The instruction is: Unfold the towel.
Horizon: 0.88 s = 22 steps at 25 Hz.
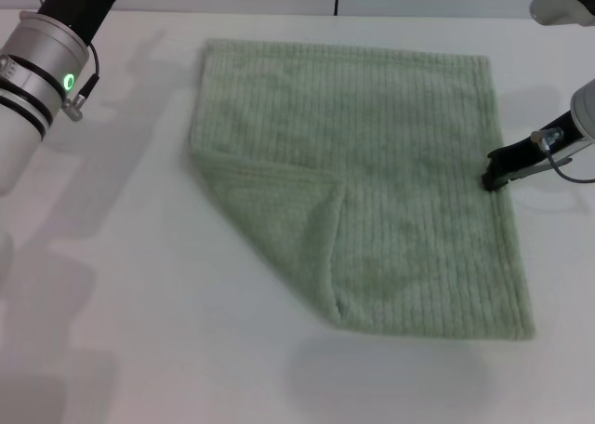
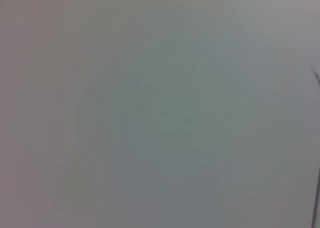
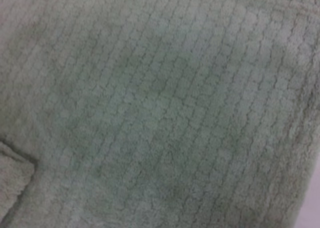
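Right end effector (image 1: 493, 177): low at the towel's right edge, its dark tip touching or just beside the hem about halfway along; whether its fingers are apart or together I cannot tell.
Left end effector: fingers out of view; its black body shows beyond the left arm's silver wrist, raised over the tabletop's far left corner, well apart from the cloth.
Tabletop (image 1: 139, 284): white; it carries only the cloth.
Towel (image 1: 390, 164): lies mostly flat in the middle of the tabletop, ribs running front to back.
Folded flap (image 1: 279, 219): the near-left corner is turned over onto the cloth, so the unfolding looks nearly done but not finished.
Risk: a pull on the right hem would likely drag the whole cloth sideways and leave the flap folded; the flap is far from this arm.
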Available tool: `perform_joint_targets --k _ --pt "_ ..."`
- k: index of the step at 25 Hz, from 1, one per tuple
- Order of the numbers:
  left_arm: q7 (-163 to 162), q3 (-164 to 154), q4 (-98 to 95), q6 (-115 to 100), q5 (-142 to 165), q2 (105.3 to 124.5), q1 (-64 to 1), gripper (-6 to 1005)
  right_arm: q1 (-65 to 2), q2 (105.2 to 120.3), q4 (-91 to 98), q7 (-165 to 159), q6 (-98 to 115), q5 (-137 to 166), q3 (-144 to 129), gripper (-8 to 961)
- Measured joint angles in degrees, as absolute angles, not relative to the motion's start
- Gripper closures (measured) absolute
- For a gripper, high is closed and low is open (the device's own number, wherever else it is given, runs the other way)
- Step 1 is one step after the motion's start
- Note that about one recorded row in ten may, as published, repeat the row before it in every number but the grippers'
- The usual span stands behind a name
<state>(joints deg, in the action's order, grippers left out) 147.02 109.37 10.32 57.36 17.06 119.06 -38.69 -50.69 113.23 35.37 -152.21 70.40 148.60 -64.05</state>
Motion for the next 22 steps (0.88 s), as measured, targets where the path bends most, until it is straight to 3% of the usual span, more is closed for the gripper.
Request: perform_joint_targets --k 16,17,22 --pt "129.0 94.35 25.95 45.67 26.23 116.6 -34.94 214 -51.42 112.85 33.31 -152.26 69.43 148.71 -64.07 954" --pt "117.85 94.37 29.09 45.38 37.65 114.62 -35.04 214 -51.43 112.85 33.31 -152.32 69.43 148.71 -64.07 954" --pt "110.06 94.68 31.45 45.62 46.15 113.17 -35.25 214 -51.48 112.85 33.31 -152.36 69.43 148.72 -64.07 953"
